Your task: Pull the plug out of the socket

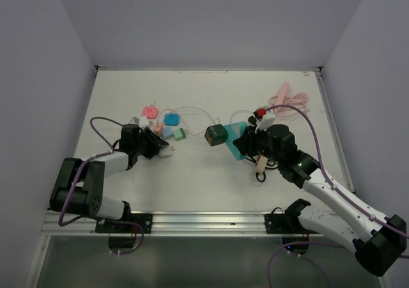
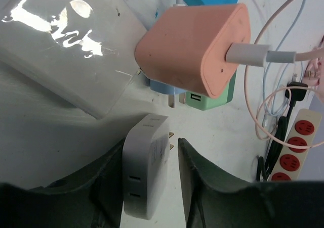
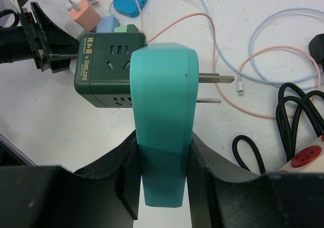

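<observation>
My right gripper point(image 3: 163, 142) pinches the teal plug point(image 3: 163, 86). Its prongs point(image 3: 215, 79) are bare, and the green socket point(image 3: 101, 61) is still joined to the plug. Risk: the grip is low, so the plug may pivot or drop. My left gripper point(image 2: 151, 147) straddles a white charger point(image 2: 144, 172); I cannot tell whether it is squeezing.

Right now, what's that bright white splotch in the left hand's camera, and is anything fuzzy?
Left wrist view: bright glare on the glossy white block; the dark fingers up close look soft. Right wrist view: the teal plug is sharp. Top external view: even light, only faint shadows.
</observation>
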`<state>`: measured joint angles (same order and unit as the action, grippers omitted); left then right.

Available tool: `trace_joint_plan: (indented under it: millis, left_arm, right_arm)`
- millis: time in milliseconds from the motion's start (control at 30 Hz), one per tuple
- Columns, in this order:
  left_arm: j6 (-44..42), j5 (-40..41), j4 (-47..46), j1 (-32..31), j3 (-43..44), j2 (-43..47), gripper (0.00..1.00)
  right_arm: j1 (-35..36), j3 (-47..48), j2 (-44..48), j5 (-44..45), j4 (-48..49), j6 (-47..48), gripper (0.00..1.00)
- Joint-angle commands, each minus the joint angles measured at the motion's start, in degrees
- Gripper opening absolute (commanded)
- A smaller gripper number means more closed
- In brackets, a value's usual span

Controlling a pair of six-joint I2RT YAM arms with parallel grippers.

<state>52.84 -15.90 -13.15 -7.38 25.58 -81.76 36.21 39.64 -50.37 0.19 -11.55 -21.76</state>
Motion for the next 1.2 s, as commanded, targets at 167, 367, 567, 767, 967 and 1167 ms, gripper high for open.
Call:
trace_joint_plan:
  millis: [167, 367, 567, 767, 967, 1167]
  left_arm:
    - [-2.6, 0.2, 5.0, 1.5, 3.2, 8.3, 0.82]
    - [-2.5, 2.9, 16.6, 1.5, 7.5, 16.6, 1.00]
    - [0.9, 0.9, 21.1, 0.8, 11.7, 22.1, 1.00]
    - [-10.4, 4.9, 19.6, -10.9, 18.1, 23.2, 1.00]
    - [-26.7, 7.2, 18.1, -21.9, 22.3, 22.8, 1.00]
    - [-39.1, 10.1, 23.7, -30.7, 27.8, 17.9, 1.00]
  right_arm:
    - [-0.1, 3.0, -1.0, -2.6, 6.8, 1.1, 0.00]
    - [-0.1, 3.7, -2.6, -4.1, 7.9, 0.9, 0.00]
    - [-0.1, 4.7, -5.3, -6.1, 10.3, -0.5, 0.00]
    - [-0.1, 7.4, -9.4, -8.6, 10.8, -2.6, 0.00]
    - [-0.1, 12.0, -11.8, -10.1, 5.8, -0.7, 0.00]
    - [-0.1, 15.3, -13.4, -13.3, 0.8, 1.2, 0.00]
